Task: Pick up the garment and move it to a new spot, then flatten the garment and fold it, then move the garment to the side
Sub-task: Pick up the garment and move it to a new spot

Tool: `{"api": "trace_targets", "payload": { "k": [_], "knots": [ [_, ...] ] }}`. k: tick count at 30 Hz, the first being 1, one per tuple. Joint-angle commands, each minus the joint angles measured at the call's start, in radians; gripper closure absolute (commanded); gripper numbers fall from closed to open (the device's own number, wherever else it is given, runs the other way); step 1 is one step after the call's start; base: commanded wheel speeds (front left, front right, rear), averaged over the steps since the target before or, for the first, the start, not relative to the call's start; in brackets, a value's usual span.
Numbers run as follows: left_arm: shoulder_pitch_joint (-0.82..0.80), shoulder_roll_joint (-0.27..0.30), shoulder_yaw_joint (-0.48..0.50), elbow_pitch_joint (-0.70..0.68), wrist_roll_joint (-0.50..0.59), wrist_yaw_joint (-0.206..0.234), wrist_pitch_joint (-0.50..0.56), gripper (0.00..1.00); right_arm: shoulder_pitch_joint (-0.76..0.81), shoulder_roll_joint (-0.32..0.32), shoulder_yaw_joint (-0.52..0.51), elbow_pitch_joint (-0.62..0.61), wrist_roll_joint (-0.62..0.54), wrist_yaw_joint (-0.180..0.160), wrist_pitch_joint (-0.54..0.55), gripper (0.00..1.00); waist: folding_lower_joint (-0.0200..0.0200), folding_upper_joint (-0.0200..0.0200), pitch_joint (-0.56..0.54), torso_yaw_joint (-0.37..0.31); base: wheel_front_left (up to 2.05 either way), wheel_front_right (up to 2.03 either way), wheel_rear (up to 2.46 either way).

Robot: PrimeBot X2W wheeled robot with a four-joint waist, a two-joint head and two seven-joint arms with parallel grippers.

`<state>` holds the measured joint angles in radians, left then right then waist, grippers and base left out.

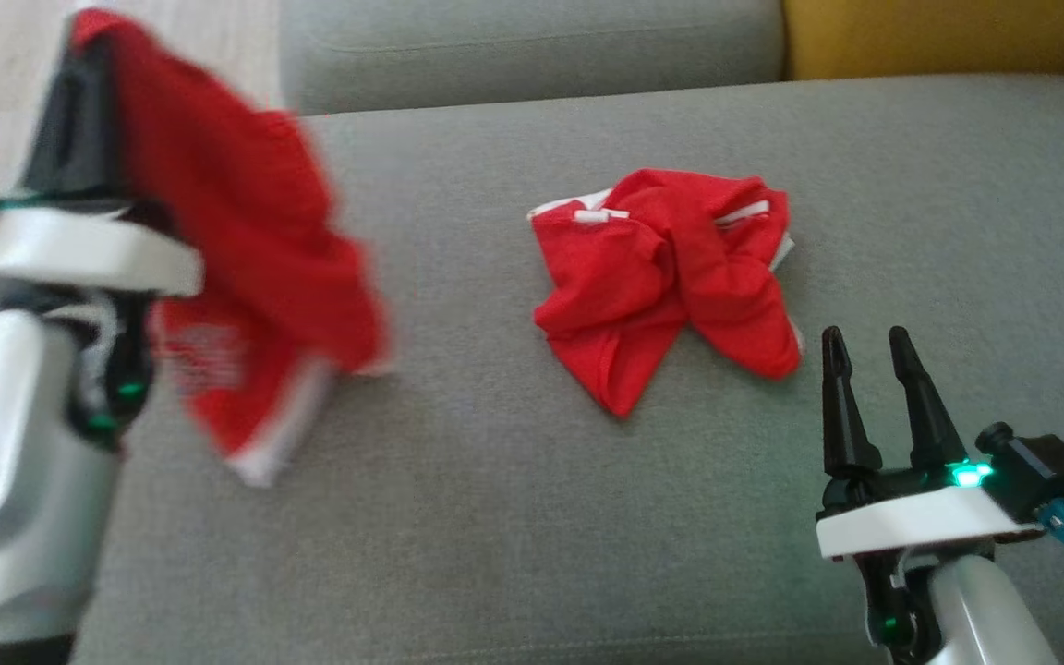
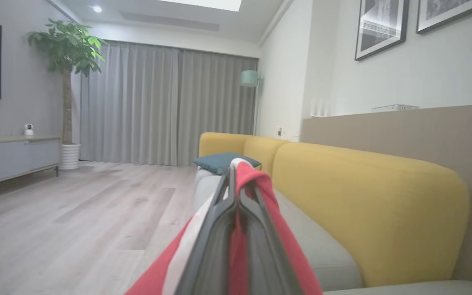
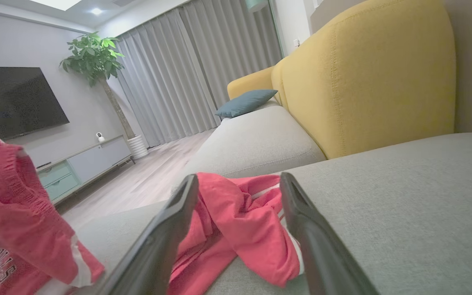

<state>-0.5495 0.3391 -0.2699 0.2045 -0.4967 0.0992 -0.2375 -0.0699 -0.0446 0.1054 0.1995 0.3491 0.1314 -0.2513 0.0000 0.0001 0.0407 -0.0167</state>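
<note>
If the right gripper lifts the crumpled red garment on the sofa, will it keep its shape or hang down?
Probably floppy: the crumpled garment lies in soft folds. It would likely hang limp, like the other garment draping from the left gripper. Seems light: thin cloth.

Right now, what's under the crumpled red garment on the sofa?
The crumpled red garment lies on the grey seat cushion, which shows all round it. Anything beneath its folds is covered; cannot tell.
</note>
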Motion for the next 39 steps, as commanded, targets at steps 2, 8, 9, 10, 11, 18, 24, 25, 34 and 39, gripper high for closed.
{"api": "trace_targets", "payload": {
  "k": [2,8,9,10,11,18,24,25,34,39],
  "knots": [
    [-0.009,0.092,0.076,-0.045,0.001,0.019,0.008,1.00,-0.019,-0.006,0.020,-0.029,-0.002,-0.001,-0.011,0.00,0.0000,-0.0001,-0.005,0.021,0.00,0.00,0.00],
    [0.050,0.181,0.130,-0.017,0.005,0.036,0.025,1.00,-0.022,-0.006,0.020,-0.030,-0.009,-0.001,-0.011,0.00,0.0000,-0.0001,0.003,0.032,0.00,0.00,0.00],
    [0.063,0.184,0.125,-0.007,0.004,0.031,0.029,1.00,-0.023,-0.006,0.022,-0.030,-0.011,-0.001,-0.011,0.00,0.0000,-0.0001,0.006,0.031,0.00,0.00,0.00],
    [0.077,0.183,0.117,0.006,0.002,0.025,0.032,1.00,-0.025,-0.006,0.024,-0.031,-0.012,-0.001,-0.011,0.00,0.0000,-0.0001,0.009,0.030,0.00,0.00,0.00],
    [0.091,0.182,0.105,0.022,0.006,0.019,0.035,1.00,-0.027,-0.006,0.026,-0.031,-0.014,-0.001,-0.011,0.00,0.0000,-0.0001,0.013,0.028,0.00,0.00,0.00],
    [0.162,0.147,0.053,0.209,0.013,0.005,0.029,1.00,-0.041,-0.006,0.034,-0.031,-0.022,-0.001,-0.011,0.00,0.0000,-0.0001,0.038,-0.001,0.00,0.00,0.00],
    [0.184,0.075,0.001,0.405,0.003,-0.043,0.009,1.00,-0.049,-0.006,0.026,-0.032,-0.029,-0.001,-0.011,0.00,0.0000,-0.0001,0.056,-0.026,0.00,0.00,0.00],
    [0.179,0.065,-0.002,0.428,0.002,-0.047,0.004,0.54,-0.049,-0.006,0.025,-0.032,-0.030,-0.001,-0.011,0.00,0.0000,-0.0001,0.057,-0.027,0.00,0.00,0.00],
    [0.125,0.023,0.029,0.452,0.024,-0.032,-0.023,0.00,-0.041,-0.006,0.011,-0.031,-0.021,-0.001,-0.011,0.00,0.0000,-0.0001,0.040,0.002,0.00,0.00,0.00],
    [0.151,0.010,0.087,0.278,0.077,-0.014,-0.024,0.00,-0.035,-0.006,0.016,-0.027,-0.016,-0.001,-0.011,0.00,0.0000,-0.0001,0.018,0.027,0.00,0.00,0.00]
  ]
}}
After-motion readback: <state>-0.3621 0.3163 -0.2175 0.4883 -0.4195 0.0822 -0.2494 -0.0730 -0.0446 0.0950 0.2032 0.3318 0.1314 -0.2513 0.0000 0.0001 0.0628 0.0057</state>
